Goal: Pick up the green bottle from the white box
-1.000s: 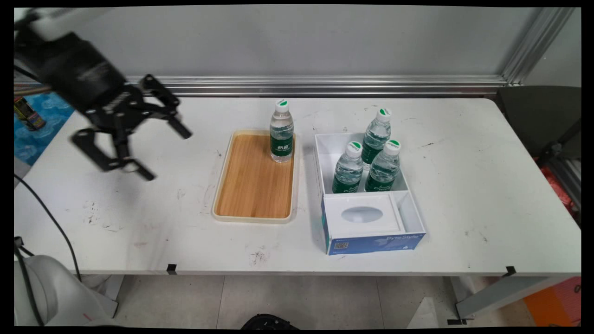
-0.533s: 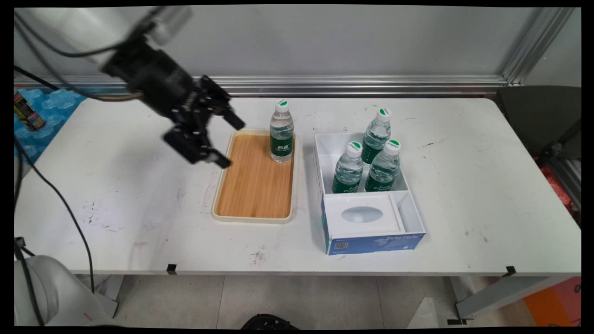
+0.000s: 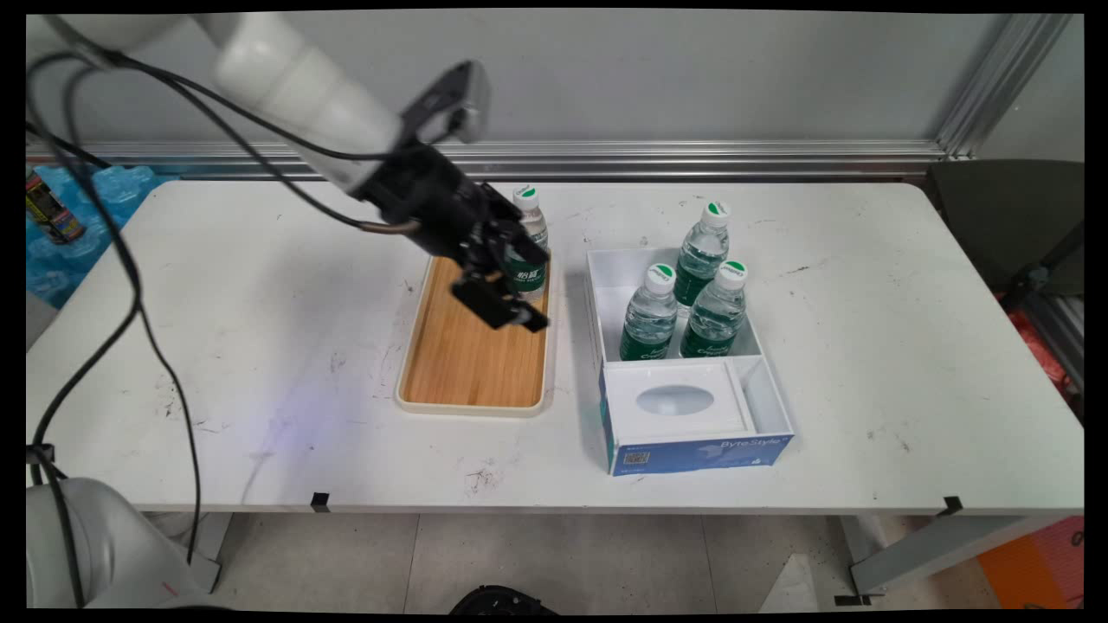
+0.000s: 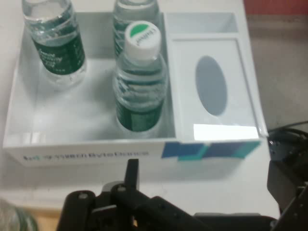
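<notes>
The gripper (image 3: 511,290) is held spread open over the right side of the wooden tray (image 3: 472,346), in front of 1 water bottle (image 3: 528,251) standing there. 3 bottles (image 3: 684,303) are seen in the white box (image 3: 692,381) beside the tray's right edge.

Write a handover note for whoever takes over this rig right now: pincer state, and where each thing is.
Pincer: open, holding nothing, well above the right side of the wooden tray, in front of the single bottle standing there. It does not touch that bottle.
Box: to the right of the tray on the white table. Its far compartment holds three upright bottles; its near part holds a white insert with an oval opening.
The rest of the tray's surface is bare wood.
</notes>
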